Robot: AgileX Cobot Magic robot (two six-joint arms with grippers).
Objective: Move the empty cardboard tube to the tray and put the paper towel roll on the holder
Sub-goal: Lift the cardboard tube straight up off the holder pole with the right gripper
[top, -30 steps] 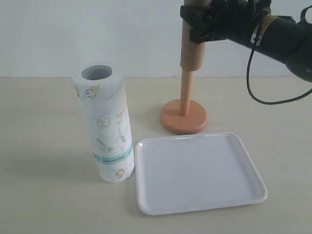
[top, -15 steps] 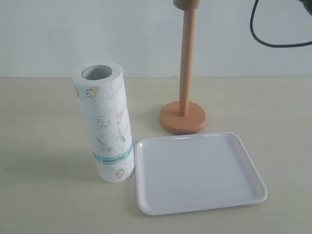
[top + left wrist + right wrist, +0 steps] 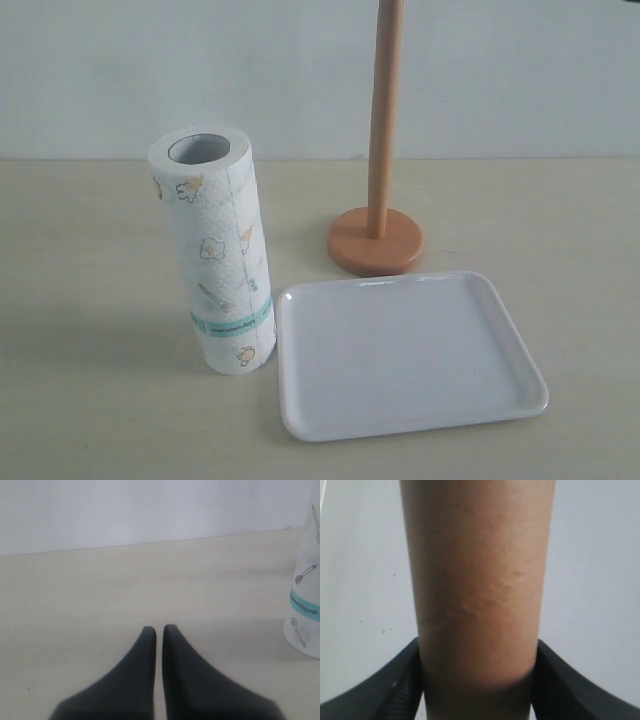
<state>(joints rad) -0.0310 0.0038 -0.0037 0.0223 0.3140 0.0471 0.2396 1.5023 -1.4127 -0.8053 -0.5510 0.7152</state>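
Only the right wrist view shows the empty cardboard tube (image 3: 477,580): right end effector (image 3: 477,650) clamped on it, one finger each side, plain pale bkgd behind. Ext view gives the layout: paper towel roll (image 3: 212,265) upright, just beside the tray (image 3: 410,360) on its left; can't tell if touching. Holder (image 3: 376,240) stands behind the tray w/ pole upright. Left wrist view: left end effector (image 3: 159,632) w/ fingers together over the surface (image 3: 90,400), roll at frame edge. Surface pale beige, faint grain; white wall (image 3: 200,70) behind.
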